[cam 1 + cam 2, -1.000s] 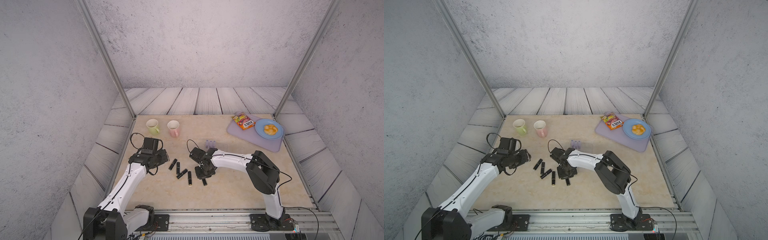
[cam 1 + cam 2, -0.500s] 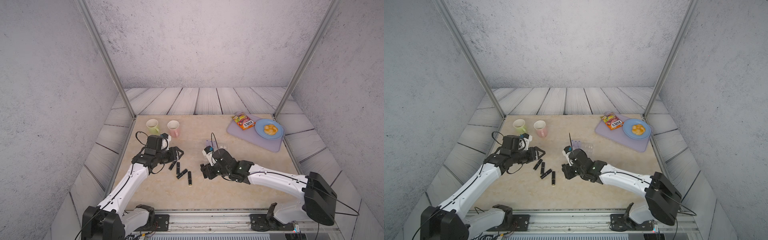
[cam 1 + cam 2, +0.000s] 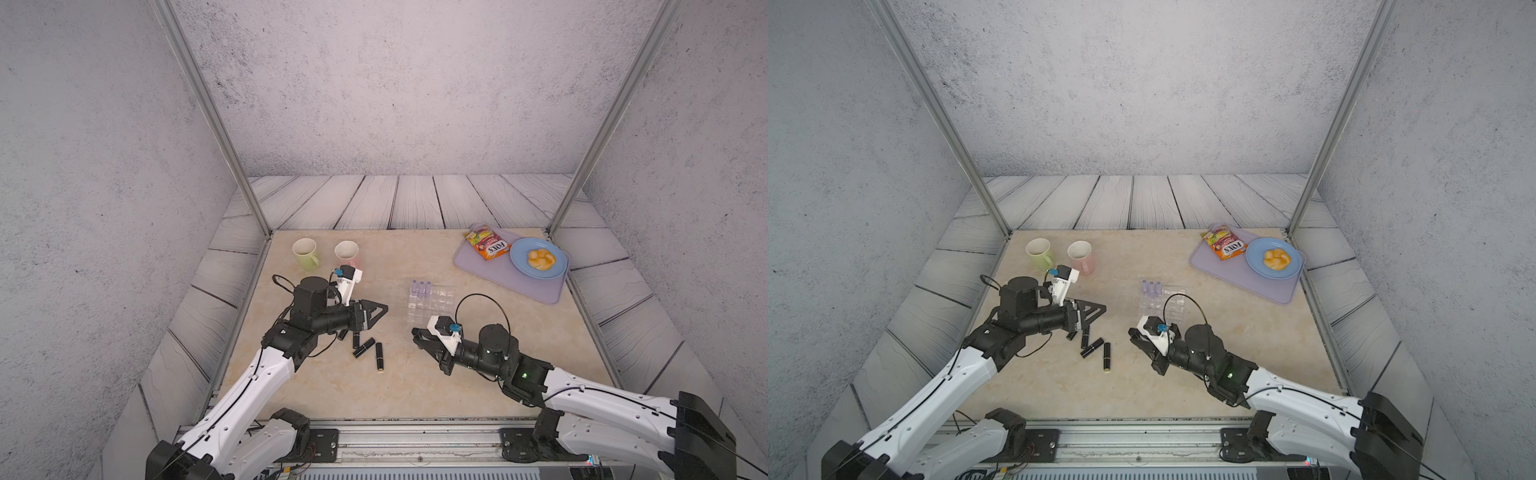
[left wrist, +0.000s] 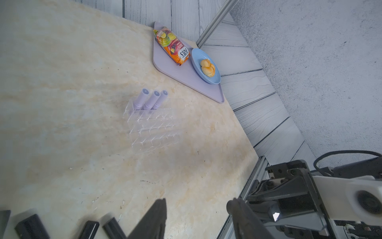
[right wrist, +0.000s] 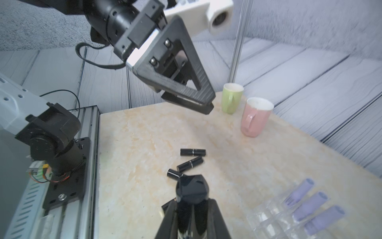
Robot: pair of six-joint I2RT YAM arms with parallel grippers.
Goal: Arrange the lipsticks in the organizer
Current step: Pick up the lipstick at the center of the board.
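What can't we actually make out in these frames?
Loose black lipsticks: both top views, the left gripper overlaps one, so the count is unsure; left wrist view, blurred and cut off by the frame edge.
Held lipstick: right wrist view, the right gripper and frame edge hide most of its length.
Organizer: right wrist view, blurred, cut off; top views, cells too faint to count.

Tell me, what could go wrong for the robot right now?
1. The right gripper holds a black lipstick; the organizer has small clear cells, so the tube might miss one or bump the three lilac lipsticks standing in it.
2. The left gripper hangs open near the loose black lipsticks lying close together; grabbing one might nudge the others and roll them.
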